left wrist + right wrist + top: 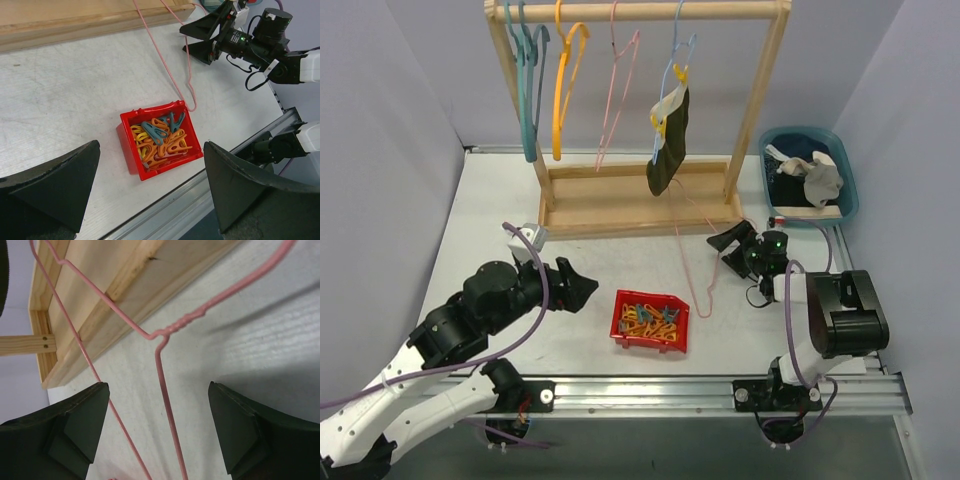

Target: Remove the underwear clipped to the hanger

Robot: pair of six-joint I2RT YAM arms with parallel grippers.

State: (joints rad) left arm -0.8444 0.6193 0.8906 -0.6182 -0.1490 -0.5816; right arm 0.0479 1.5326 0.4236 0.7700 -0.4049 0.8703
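One dark olive-black underwear (670,150) hangs clipped to a blue hanger (677,62) on the wooden rack (640,10), with a yellow clip (680,74) at its top. A pink wire hanger (696,255) lies on the table, running from the rack base toward the front. My right gripper (157,385) is open and low over the table, its jaws on either side of the pink hanger's wire (163,371) without touching it. My left gripper (151,145) is open and empty, hovering to the left of the red clip bin (127,131). Navy underwear (802,166) and grey-beige underwear (823,178) lie in the blue basket (850,190).
Teal (527,90), orange (560,80) and pink (617,85) hangers hang bare on the rack. The red bin (620,318) of yellow, orange and blue clips sits between the arms. The rack's wooden base (620,205) lies just beyond the right gripper (726,250).
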